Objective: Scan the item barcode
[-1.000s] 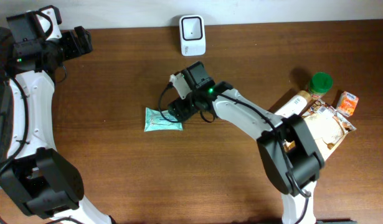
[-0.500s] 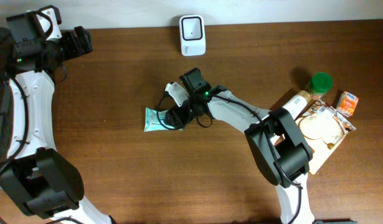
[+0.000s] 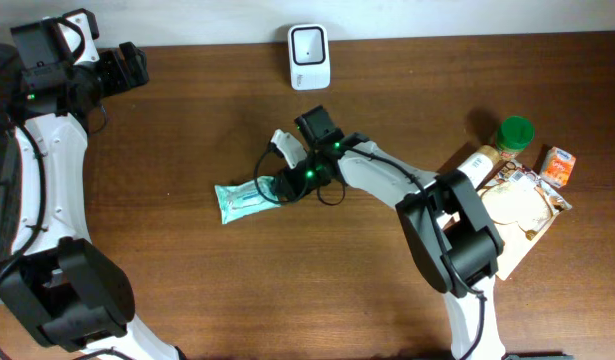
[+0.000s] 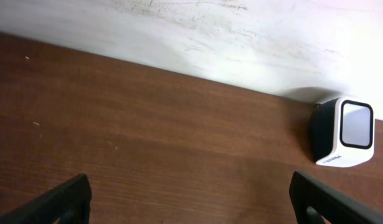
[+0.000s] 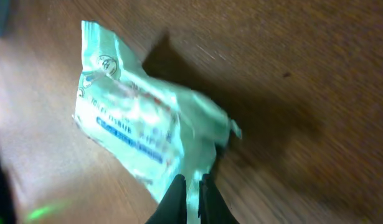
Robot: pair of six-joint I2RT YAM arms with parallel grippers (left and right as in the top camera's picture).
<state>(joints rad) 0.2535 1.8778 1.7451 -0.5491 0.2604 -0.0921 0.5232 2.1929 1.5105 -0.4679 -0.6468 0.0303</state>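
Observation:
A pale teal packet (image 3: 241, 198) lies on the wooden table (image 3: 187, 280) left of centre. My right gripper (image 3: 283, 185) is shut on the packet's right end. In the right wrist view the dark fingertips (image 5: 179, 186) pinch the edge of the packet (image 5: 138, 121), whose printed face shows blurred. No barcode is legible. The white scanner (image 3: 309, 56) stands at the table's far edge and appears as a white scanner (image 4: 344, 132) in the left wrist view. My left gripper (image 3: 130, 66) hovers open at the far left, and the left gripper (image 4: 191, 200) has nothing between its fingers.
At the right side sit a green-lidded jar (image 3: 515, 132), a small orange box (image 3: 558, 165), a cream bottle (image 3: 475, 165) and a brown snack bag (image 3: 522, 205). A white wall (image 4: 191, 31) runs behind the table.
My right gripper has shut on the packet's edge. The packet has shifted left and turned, lying more slanted than before. The left arm has not moved.

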